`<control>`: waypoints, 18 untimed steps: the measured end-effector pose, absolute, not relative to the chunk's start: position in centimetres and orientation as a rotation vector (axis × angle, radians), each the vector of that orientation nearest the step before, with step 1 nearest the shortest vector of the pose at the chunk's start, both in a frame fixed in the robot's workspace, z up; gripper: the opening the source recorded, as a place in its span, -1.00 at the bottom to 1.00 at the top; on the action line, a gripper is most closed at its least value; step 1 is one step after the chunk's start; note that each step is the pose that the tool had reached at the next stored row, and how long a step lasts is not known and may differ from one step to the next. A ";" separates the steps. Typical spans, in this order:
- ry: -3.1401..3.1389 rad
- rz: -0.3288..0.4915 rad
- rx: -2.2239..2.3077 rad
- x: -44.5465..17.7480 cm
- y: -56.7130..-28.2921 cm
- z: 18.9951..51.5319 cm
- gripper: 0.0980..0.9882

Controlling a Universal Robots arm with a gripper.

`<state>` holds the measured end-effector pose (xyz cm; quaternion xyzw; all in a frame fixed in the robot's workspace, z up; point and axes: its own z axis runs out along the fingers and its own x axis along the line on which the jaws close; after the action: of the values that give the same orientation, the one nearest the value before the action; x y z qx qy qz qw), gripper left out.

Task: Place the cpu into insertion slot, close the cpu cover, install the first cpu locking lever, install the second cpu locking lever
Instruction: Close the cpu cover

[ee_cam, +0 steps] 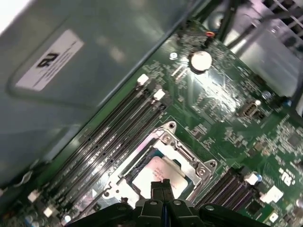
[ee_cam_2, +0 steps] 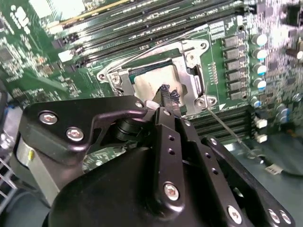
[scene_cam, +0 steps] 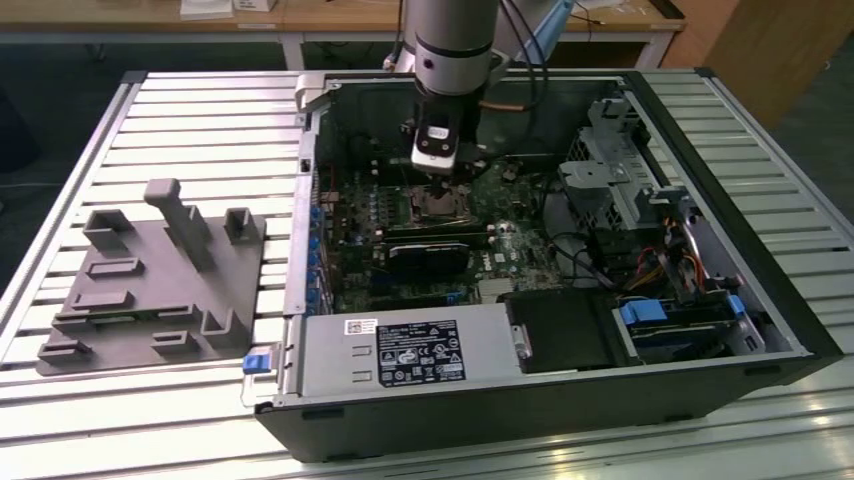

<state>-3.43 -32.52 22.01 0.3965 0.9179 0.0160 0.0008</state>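
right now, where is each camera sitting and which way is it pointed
Exterior view: off the arm, looking down into the open computer case on the slatted table; arm and claw show.
First wrist view: on the arm, looking along the shut claw at the cpu; claw tips show.
Second wrist view: on the arm, another angle onto the cpu; claw body and tips show.
Shared: both wrist views show the cpu framed by the cpu cover, claw tips over it.

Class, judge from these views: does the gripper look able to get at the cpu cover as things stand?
Probably yes. The gripper hangs just above the cpu cover inside the open case, and nothing lies between its tips and the frame; the neighbouring memory slots sit low.
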 end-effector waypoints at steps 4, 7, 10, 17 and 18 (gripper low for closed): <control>2.927 0.051 1.138 -3.4 -32.5 22.0 -0.98; 2.958 0.051 1.059 -3.4 -32.5 22.0 -0.98; 2.986 0.051 0.980 -3.4 -32.5 21.9 -0.98; 3.044 0.051 0.787 -3.4 -32.5 21.9 -0.98; 3.052 0.050 0.759 -3.4 -32.5 21.9 -0.98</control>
<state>-3.43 -32.52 21.92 0.2415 0.9703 0.0160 -0.0018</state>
